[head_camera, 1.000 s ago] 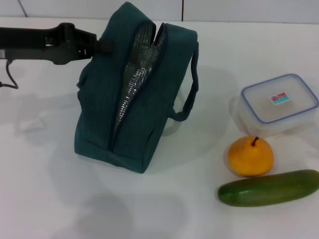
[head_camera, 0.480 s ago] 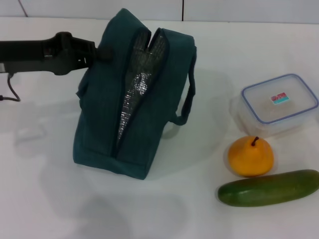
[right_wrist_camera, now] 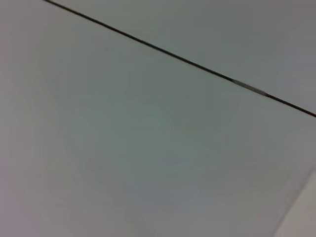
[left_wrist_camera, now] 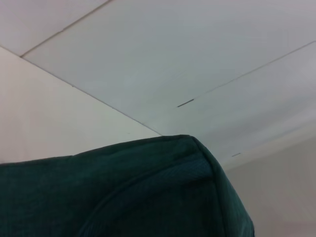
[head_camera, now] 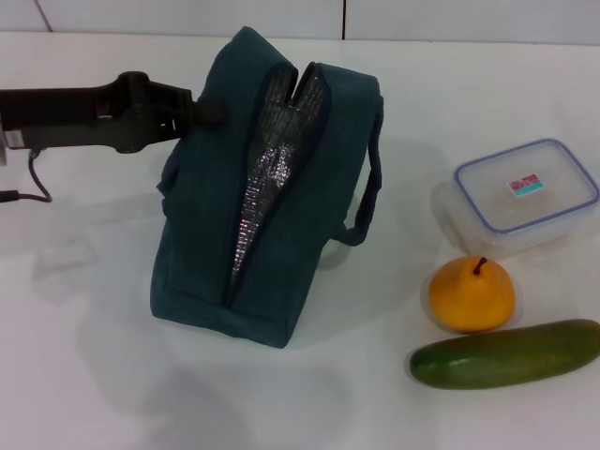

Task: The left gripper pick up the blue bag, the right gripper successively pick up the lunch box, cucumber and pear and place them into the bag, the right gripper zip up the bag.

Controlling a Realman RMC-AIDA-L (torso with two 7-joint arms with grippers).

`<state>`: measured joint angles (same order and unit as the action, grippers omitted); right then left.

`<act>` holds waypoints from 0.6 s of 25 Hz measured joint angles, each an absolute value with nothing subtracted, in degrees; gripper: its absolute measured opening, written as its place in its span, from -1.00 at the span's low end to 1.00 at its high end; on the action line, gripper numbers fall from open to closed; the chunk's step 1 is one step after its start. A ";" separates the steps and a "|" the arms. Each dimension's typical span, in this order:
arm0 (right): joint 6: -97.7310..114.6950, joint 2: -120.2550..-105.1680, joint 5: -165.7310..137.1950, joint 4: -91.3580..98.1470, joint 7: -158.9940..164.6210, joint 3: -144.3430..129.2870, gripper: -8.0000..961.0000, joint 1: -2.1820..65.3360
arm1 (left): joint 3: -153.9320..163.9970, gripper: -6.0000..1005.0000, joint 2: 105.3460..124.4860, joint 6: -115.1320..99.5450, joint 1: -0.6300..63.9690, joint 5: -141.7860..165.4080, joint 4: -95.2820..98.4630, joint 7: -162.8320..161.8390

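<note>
The blue bag stands tilted on the white table, its zipper open and the silver lining showing. My left gripper reaches in from the left and is shut on the bag's upper left side. In the left wrist view only the bag's top corner shows. To the right lie the lunch box, the pear in front of it, and the cucumber nearest the front edge. My right gripper is out of view.
The bag's carry strap hangs on its right side. The white table stretches in front of and left of the bag. A tiled wall runs along the table's far edge.
The left gripper has shifted a little to the right and the bag has moved right with it. Lunch box, pear and cucumber lie as before.
</note>
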<state>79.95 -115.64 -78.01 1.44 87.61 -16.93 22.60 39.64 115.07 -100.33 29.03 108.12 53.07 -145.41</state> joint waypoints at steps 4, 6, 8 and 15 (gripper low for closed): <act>74.20 -115.85 -77.79 -0.25 88.98 -17.21 0.16 24.20 | 39.72 -0.85 115.13 -100.36 29.48 108.10 53.07 -145.15; 72.22 -115.89 -78.21 -1.14 89.10 -17.61 0.15 24.93 | 39.72 -0.85 115.14 -100.37 29.64 108.10 53.07 -144.93; 70.60 -115.94 -78.54 -1.94 89.12 -18.29 0.13 25.46 | 39.73 -0.85 115.13 -100.32 29.83 108.10 53.07 -144.68; 68.35 -116.13 -80.41 -3.73 89.12 -20.67 0.07 27.55 | 39.73 -0.85 115.14 -100.16 30.19 108.09 53.09 -143.84</act>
<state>68.35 -116.13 -80.41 -3.73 89.13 -20.67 27.55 39.73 115.14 -100.16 30.19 108.09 53.09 -143.84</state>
